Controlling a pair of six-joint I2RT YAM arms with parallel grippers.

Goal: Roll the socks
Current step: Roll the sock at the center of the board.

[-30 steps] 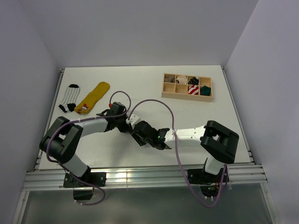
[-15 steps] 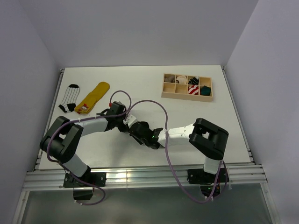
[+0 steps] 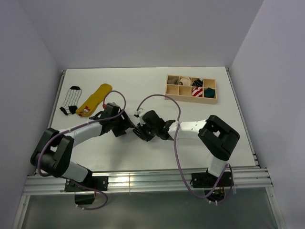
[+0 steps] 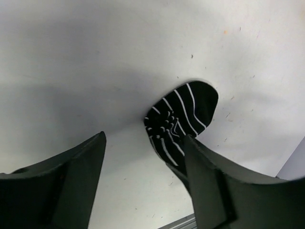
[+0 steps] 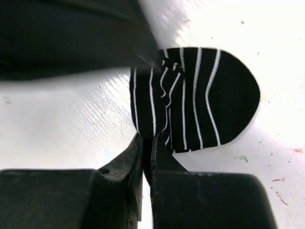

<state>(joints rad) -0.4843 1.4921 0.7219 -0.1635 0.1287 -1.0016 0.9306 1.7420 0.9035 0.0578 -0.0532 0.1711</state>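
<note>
A black sock with thin white stripes [image 5: 205, 100] lies partly rolled on the white table. My right gripper [image 5: 147, 139] is shut on its near edge, with a fold of fabric pinched between the fingertips. My left gripper [image 4: 143, 143] stands open just beside the same sock [image 4: 183, 114], its right finger [image 4: 209, 176] against the sock's side and nothing between the jaws. In the top view both grippers meet mid-table, left gripper [image 3: 125, 125] and right gripper [image 3: 141, 130], and they hide the sock there.
A white-and-black striped sock [image 3: 71, 100] and a yellow sock [image 3: 95, 99] lie flat at the far left. A wooden compartment box [image 3: 174, 93] at the far right holds rolled socks, among them a red-and-white one [image 3: 197, 92] and a dark green one [image 3: 209, 92].
My left gripper has opened and let go of the black sock. My right gripper has closed on it. The left wrist has shifted a little to the left.
</note>
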